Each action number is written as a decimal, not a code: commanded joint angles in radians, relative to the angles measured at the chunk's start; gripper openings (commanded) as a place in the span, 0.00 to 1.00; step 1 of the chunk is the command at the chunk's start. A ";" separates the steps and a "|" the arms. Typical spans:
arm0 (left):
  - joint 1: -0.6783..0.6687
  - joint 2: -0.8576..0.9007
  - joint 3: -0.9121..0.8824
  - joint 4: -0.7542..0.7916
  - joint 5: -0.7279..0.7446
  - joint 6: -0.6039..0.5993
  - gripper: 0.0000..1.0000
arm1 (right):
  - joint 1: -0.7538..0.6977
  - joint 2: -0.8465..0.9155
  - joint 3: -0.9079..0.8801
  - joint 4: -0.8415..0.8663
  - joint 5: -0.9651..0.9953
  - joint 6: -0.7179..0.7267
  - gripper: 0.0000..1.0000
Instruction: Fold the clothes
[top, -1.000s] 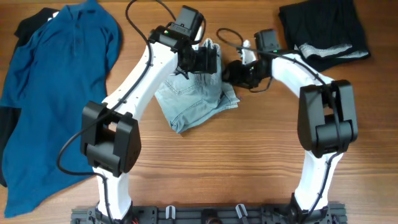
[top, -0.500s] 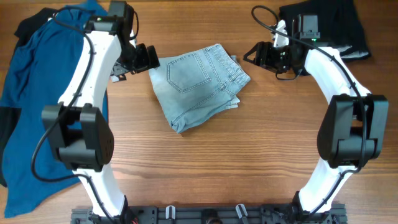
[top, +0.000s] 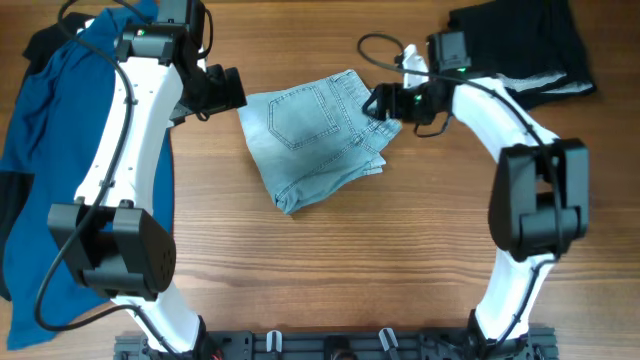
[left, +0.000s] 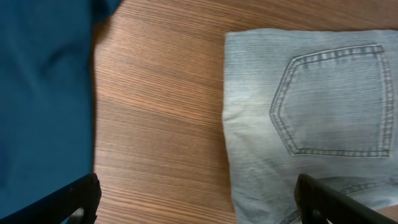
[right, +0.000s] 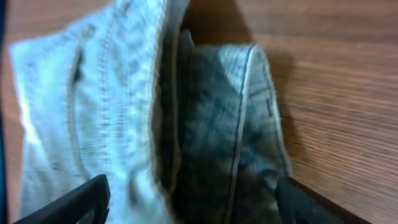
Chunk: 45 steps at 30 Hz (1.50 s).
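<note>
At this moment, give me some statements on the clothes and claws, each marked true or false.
1. The denim shorts lie folded, a back pocket facing up. True.
2. The left claw grips the blue shirt. False: it hangs open, empty, at the shorts' edge.
3. The black garment lies apart from the shorts. True.
4. The right claw is over the black garment. False: it is open at the shorts' other edge.

pale denim shorts (top: 320, 140): faded light blue; I read darker blue-grey double stitching round the pocket.
collared cloth shirt (top: 60, 150): deep plain blue.
crumpled black garment (top: 520, 40): black, pale grey band.
wooden table (top: 400, 260): warm brown, streaked grain.
robot arms (top: 135, 130): white, black joints.
</note>
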 joint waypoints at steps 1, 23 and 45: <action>-0.001 -0.010 0.014 -0.005 -0.039 0.013 1.00 | 0.039 0.067 0.009 0.001 0.060 -0.050 0.87; -0.002 -0.010 0.014 -0.002 -0.038 0.013 1.00 | 0.371 0.293 0.014 -0.080 0.353 0.190 0.04; -0.002 -0.009 0.014 0.022 -0.037 0.012 1.00 | -0.035 -0.019 0.089 -0.084 -0.355 0.082 0.04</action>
